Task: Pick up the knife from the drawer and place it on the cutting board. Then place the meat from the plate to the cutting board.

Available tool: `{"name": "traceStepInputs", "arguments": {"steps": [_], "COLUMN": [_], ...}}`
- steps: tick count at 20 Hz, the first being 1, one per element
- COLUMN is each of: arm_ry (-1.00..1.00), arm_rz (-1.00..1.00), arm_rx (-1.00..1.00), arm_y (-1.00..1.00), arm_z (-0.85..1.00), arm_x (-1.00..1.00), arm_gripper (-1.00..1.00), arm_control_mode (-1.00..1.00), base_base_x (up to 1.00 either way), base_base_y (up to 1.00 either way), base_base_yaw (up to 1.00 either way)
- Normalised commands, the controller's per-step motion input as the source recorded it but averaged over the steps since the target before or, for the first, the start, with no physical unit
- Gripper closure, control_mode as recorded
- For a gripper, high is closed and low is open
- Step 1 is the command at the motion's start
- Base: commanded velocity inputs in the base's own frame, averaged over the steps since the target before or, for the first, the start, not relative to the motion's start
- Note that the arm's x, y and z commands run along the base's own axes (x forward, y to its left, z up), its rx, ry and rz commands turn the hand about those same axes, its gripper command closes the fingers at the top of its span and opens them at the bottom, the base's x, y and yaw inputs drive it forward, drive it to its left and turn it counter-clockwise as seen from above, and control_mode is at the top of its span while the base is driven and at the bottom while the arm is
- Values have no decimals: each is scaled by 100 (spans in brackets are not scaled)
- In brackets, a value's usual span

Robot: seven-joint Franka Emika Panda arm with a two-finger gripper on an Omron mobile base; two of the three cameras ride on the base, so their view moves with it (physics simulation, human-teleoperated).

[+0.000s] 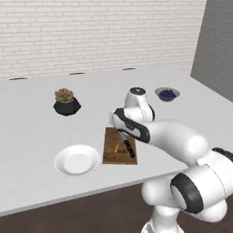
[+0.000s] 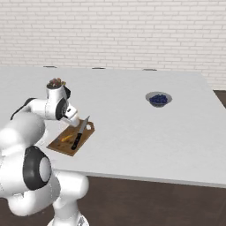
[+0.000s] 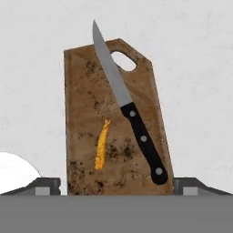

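The brown wooden cutting board lies on the white counter. On it the knife rests at a slant, silver blade tip past the board's handle-hole end, black handle near my hand. Beside the knife lies the meat, a small orange strip. My gripper hovers just above the board's near end, open, its fingertips spread less wide than the board with nothing between them. The same board, knife and meat appear in the base views. The white plate sits bare left of the board. The drawer is out of view.
A potted succulent in a black pot stands behind the plate. A small bowl of blue berries sits far right on the counter. The counter's front edge runs close to the board. My own arm reaches over the counter's right part.
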Motion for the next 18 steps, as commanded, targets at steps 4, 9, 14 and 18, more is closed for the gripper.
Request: {"name": "traceStepInputs", "arguments": {"steps": [4,9,14,18], "arm_ry": [-26,-24,-21,-16], "arm_rz": [4,1,0,0], "arm_rx": [0,1,10,16], "arm_y": [-74,-80,-91,-87], "arm_z": [99,74,47,21], "arm_x": [-74,-77,-84,-73], "arm_gripper": [-100,-100,-100,-100], "arm_control_mode": [-100,-100,-100,-100], "base_base_x": [0,0,0,0], "base_base_y": [0,0,0,0], "base_base_yaw": [0,0,0,0]}}
